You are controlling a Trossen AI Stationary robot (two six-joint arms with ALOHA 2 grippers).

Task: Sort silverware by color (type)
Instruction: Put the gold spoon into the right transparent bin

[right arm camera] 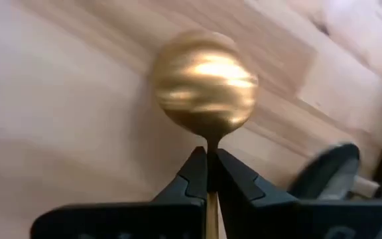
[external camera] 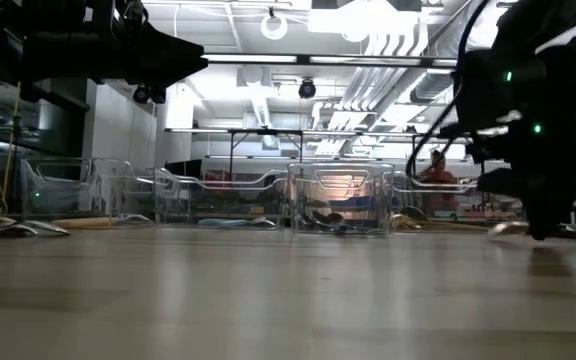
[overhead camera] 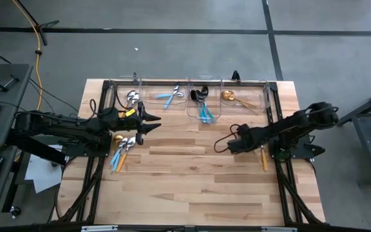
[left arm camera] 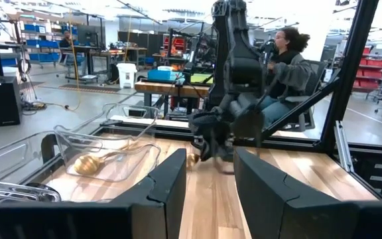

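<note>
Now right gripper (right arm camera: 207, 174) pinching gold spoon (right arm camera: 204, 83) (neck), above table (right arm camera: 58, 99)

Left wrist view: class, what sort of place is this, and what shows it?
Probably a robotics lab or workshop: a wooden table framed in black bars, workbenches and red parts racks behind it, a seated person, exposed ceiling ducts.

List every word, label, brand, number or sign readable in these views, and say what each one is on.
None can be read.
The silverware, clear bins and table show no lettering.
Shelves and boxes in the room may carry labels, too small and blurred to read.
</note>
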